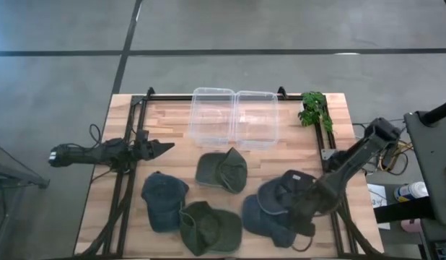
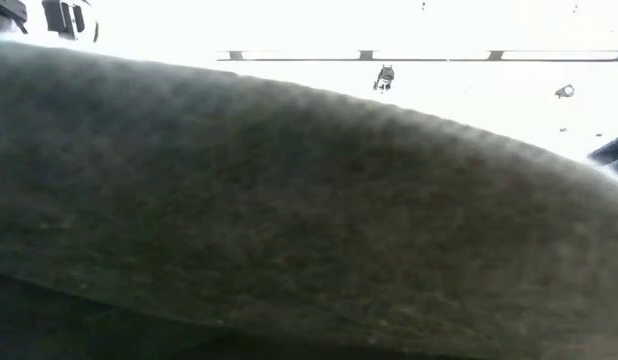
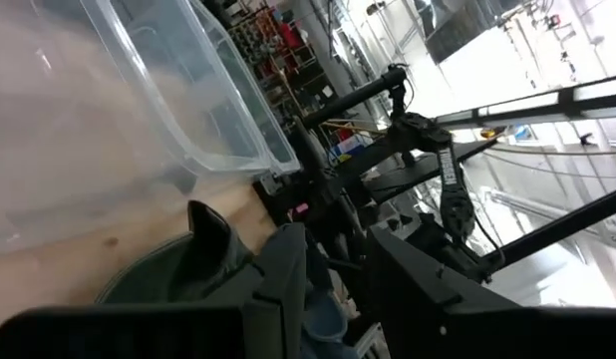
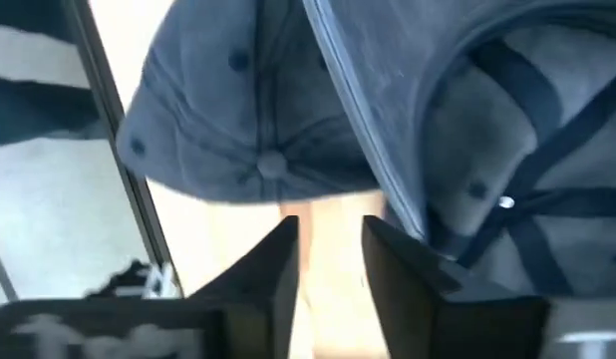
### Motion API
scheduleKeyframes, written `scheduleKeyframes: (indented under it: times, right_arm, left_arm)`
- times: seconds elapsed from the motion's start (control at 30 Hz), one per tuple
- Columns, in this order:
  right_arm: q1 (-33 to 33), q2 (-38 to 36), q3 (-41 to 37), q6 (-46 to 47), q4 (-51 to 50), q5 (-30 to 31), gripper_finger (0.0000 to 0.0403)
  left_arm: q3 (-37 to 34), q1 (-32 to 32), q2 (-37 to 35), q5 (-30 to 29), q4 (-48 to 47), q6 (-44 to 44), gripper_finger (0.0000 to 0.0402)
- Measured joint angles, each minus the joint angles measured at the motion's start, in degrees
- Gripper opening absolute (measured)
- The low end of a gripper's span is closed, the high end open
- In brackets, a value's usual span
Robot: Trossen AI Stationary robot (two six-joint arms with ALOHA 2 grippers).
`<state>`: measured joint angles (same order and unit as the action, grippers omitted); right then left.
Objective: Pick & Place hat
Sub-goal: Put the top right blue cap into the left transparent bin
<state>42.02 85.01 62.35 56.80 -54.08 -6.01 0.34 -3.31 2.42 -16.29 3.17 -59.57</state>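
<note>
Two clear bins [image 1: 234, 115] holding nothing; right hand [image 1: 304, 209] spread over blue hats [image 1: 277, 206]; left hand [image 1: 165, 146] unreadable.

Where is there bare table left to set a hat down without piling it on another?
Bare wood lies left of the clear bins, toward the left gripper, and between the bins and the plant. The front is crowded: the green hats, the blue hat and the right gripper over the blue pile.
</note>
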Motion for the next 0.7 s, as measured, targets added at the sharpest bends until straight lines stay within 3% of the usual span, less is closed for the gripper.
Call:
scheduleKeyframes:
  times: [0.17, 0.33, 0.47, 0.7]
  right_arm:
    - [0.42, 6.48, 6.79, -3.05, -4.09, 5.92, 0.0188]
    - [0.88, 11.21, 10.90, -7.38, -9.31, 12.20, 0.0224]
    - [0.98, 13.47, 11.15, -9.18, -6.46, 12.71, 0.0230]
    - [1.09, 16.51, 10.59, -4.32, -5.10, 19.66, 0.0204]
  left_arm:
    - [0.00, 0.00, 0.59, 2.18, -0.43, 0.02, 0.0103]
    - [0.00, 0.00, 0.85, 3.86, -0.69, -1.57, 0.0103]
    - [0.00, 0.00, 0.85, 3.87, -0.46, -2.08, 0.0103]
    - [0.00, 0.00, 1.07, 3.84, -0.36, -4.20, 0.0103]
